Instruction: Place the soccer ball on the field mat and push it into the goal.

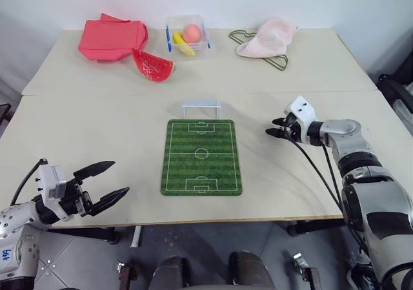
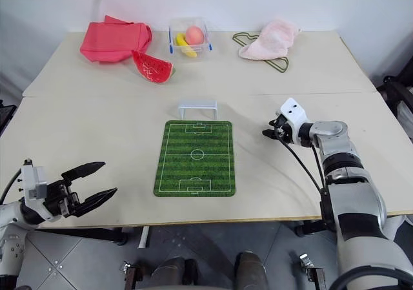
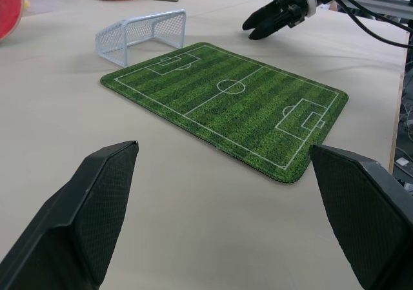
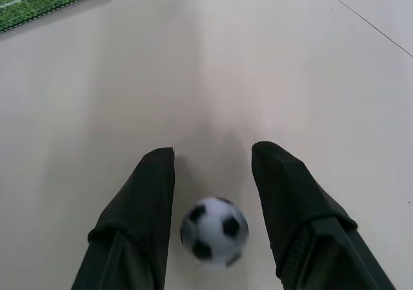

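The soccer ball, tiny and white with black patches, sits deep between the two black fingers of my right gripper, which is part open around it just above the bare tabletop. Seen from the head, that gripper hovers to the right of the field mat, level with the mat's far end. The green striped mat lies flat mid-table. The white goal stands just beyond the mat's far edge. My left gripper is open and empty near the table's front left edge, pointing toward the mat.
Along the back of the table lie a red cloth, a watermelon slice, a clear box holding fruit, and a pink towel on a green hanger. A seam crosses the table behind the goal.
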You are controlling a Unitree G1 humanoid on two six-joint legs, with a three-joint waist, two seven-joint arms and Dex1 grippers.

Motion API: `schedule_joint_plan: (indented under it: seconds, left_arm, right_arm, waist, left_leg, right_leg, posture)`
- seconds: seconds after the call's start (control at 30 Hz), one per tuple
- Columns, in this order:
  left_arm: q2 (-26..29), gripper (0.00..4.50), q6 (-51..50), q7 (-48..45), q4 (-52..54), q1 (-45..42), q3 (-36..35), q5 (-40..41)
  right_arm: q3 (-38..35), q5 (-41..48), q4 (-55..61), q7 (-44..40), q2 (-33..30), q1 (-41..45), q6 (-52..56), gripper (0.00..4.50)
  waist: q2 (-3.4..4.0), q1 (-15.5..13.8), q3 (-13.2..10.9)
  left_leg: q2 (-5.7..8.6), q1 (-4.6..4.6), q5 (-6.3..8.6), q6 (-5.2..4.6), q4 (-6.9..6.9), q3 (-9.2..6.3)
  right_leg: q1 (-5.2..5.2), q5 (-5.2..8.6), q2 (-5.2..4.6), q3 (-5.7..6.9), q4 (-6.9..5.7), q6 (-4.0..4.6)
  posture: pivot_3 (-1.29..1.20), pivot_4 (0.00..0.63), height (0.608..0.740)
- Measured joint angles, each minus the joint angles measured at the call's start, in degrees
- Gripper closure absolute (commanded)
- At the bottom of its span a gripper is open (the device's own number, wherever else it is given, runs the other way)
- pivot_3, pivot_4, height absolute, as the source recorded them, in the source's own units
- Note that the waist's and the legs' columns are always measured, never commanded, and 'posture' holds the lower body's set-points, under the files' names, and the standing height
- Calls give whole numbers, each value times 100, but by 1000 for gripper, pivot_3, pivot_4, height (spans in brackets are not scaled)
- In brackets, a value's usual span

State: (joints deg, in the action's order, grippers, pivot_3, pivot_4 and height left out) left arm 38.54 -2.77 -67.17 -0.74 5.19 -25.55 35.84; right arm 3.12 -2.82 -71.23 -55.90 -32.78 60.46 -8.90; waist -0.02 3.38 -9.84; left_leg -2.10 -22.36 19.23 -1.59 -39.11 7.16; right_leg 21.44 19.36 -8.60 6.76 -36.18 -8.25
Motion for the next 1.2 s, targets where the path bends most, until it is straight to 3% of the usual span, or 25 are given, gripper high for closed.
schedule_joint_plan:
  seconds: [0.87,1.0,1.2]
  left_arm:
    - [1,0,36,-3,-2,20,-26,-2]
    - [0,0,36,-2,-10,9,-26,-3]
    - [1,0,36,-2,-16,-19,-26,-9]
  right_arm:
    - [-338,285,595,-789,-417,-746,180,2478]
    - [-344,299,690,-909,-454,-832,206,3646]
    - [-369,369,771,-892,-454,-911,270,3649]
  waist:
    - [-1,-127,1]
    - [-5,-170,3]
    - [-6,-173,4]
  left_leg:
    - [8,15,0,0,-1,-26]
    - [10,19,1,-1,-2,-30]
    - [12,24,1,-1,-3,-42]
  right_leg:
    - [-39,0,-3,14,15,0]
    - [-49,0,-3,15,20,0]
    - [-63,0,-4,26,23,0]
  posture:
    - [0,150,740]
    - [0,150,740]
    - [0,150,740]
